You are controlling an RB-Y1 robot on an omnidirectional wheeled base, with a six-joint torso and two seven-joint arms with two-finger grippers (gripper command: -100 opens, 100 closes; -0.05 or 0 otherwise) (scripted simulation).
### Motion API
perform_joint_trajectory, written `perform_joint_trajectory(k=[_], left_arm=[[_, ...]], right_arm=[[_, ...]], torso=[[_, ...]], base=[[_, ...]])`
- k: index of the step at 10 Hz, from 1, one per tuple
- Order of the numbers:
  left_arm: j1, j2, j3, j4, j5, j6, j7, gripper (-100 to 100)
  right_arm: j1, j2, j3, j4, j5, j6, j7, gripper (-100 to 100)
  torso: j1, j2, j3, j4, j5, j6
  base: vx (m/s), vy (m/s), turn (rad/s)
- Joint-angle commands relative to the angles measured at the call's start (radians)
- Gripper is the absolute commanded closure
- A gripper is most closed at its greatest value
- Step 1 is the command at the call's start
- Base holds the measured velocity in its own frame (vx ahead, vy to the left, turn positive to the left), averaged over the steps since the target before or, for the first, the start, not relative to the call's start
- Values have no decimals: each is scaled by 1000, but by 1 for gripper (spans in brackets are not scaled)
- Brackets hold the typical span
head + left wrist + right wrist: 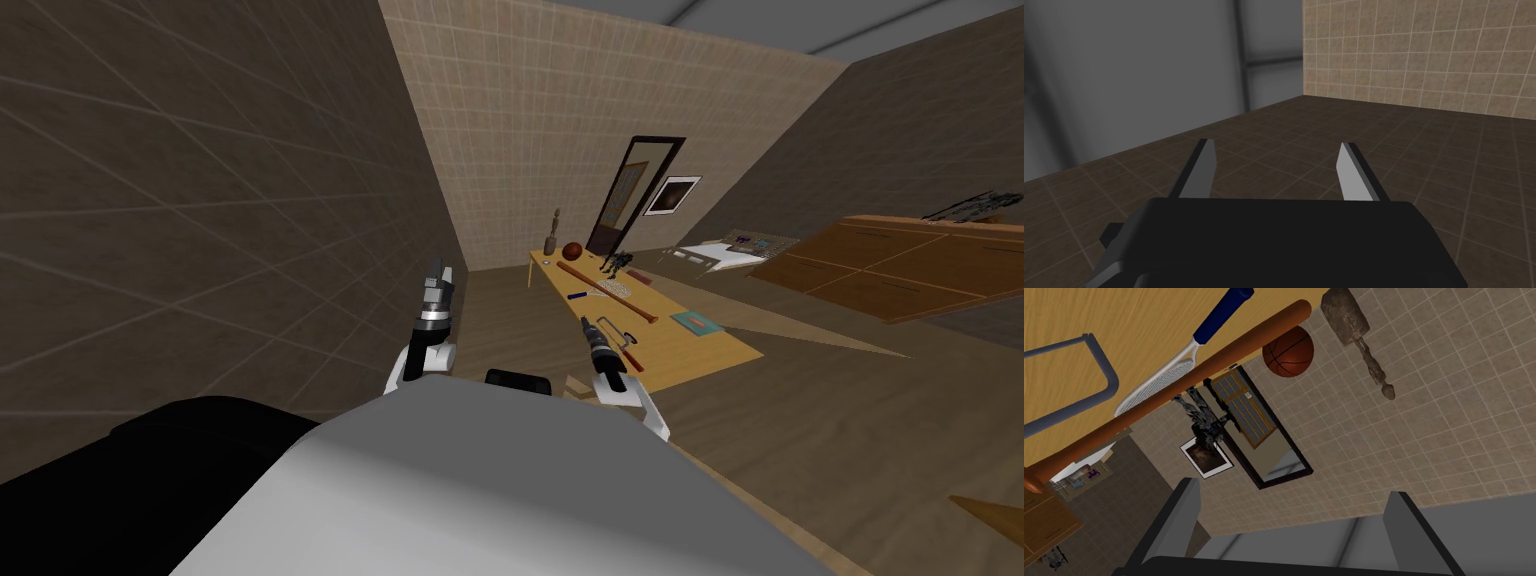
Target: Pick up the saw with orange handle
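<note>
- Right gripper (1292,488), fingers wide, hovers over the near end of the table (700,358); left gripper (1276,145) is wide too and idle.
- The saw (618,332) lies just right; best to shift right, descend, and close across the handle.
- Avoid the bat (605,290) beyond.

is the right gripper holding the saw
No, the right gripper is open and empty, and the saw lies on the table beyond its fingers.

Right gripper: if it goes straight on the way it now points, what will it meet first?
Probably nothing near: the right gripper points past the bat and basketball on the table, toward the dark-framed mirror on the far wall. Depth is unclear.
</note>
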State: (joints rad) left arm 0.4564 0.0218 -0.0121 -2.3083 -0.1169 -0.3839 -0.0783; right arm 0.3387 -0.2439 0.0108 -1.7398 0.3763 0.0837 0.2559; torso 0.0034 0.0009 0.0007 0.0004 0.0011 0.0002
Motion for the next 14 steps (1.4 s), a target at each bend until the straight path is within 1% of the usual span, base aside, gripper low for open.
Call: perform_joint_trajectory(k=[1, 2, 3, 4, 5, 6, 7, 8, 9, 10, 11, 12, 13, 14], left_arm=[[0, 0, 0, 0, 0, 0, 0, 0], [0, 0, 0, 0, 0, 0, 0, 0], [0, 0, 0, 0, 0, 0, 0, 0], [0, 0, 0, 0, 0, 0, 0, 0], [0, 0, 0, 0, 0, 0, 0, 0], [0, 0, 0, 0, 0, 0, 0, 0], [0, 0, 0, 0, 0, 0, 0, 0], [0, 0, 0, 0, 0, 0, 0, 0], [0, 0, 0, 0, 0, 0, 0, 0], [0, 0, 0, 0, 0, 0, 0, 0], [0, 0, 0, 0, 0, 0, 0, 0], [0, 0, 0, 0, 0, 0, 0, 0], [0, 0, 0, 0, 0, 0, 0, 0], [0, 0, 0, 0, 0, 0, 0, 0]], right_arm=[[-16, -20, 2, 43, 42, 50, 20, -100], [-33, -31, 3, 75, 69, 81, 42, -100], [-33, -31, 3, 90, 81, 97, 42, -100], [-33, -31, 3, 90, 81, 97, 42, -100], [-49, -43, 4, 123, 120, 138, 65, -100], [-49, -43, 4, 139, 120, 138, 65, -100], [-65, -55, 6, 186, 158, 178, 88, -100], [-65, -55, 6, 189, 158, 179, 88, -100], [-81, -67, 9, 222, 196, 220, 113, -100], [-81, -67, 9, 240, 196, 220, 113, -100], [-97, -79, 12, 265, 233, 261, 138, -100], [-97, -79, 12, 292, 233, 261, 138, -100], [-112, -91, 16, 342, 269, 301, 164, -100], [-112, -91, 16, 345, 269, 302, 164, -100]], torso=[[0, 0, 0, 0, 0, 0], [-1, -1, 0, 0, 0, 0], [1, 0, 0, 0, 0, 0], [1, 0, 0, 0, 0, 0], [-1, -1, 0, 0, 0, 0], [-1, -2, -1, 0, 0, 0], [-2, -2, -1, 0, 0, 0], [-1, -2, -1, 0, 0, 0], [-2, -2, -1, 0, 0, 0], [-1, -2, -1, 0, 0, 0], [-1, -2, -1, 0, 0, 0], [-1, -3, -2, -1, 0, 0], [-2, -3, -2, -1, 0, 0], [-2, -3, -2, -1, 0, 0]], base=[[-2, 50, 61], [-6, 76, 72], [-5, 71, 21], [3, 33, -10], [19, 39, 50], [13, 36, 34], [14, 42, 67], [14, 36, 22], [23, 45, 49], [19, 39, 28], [27, 41, 61], [27, 31, 31], [38, 32, 56], [32, 22, 32]])
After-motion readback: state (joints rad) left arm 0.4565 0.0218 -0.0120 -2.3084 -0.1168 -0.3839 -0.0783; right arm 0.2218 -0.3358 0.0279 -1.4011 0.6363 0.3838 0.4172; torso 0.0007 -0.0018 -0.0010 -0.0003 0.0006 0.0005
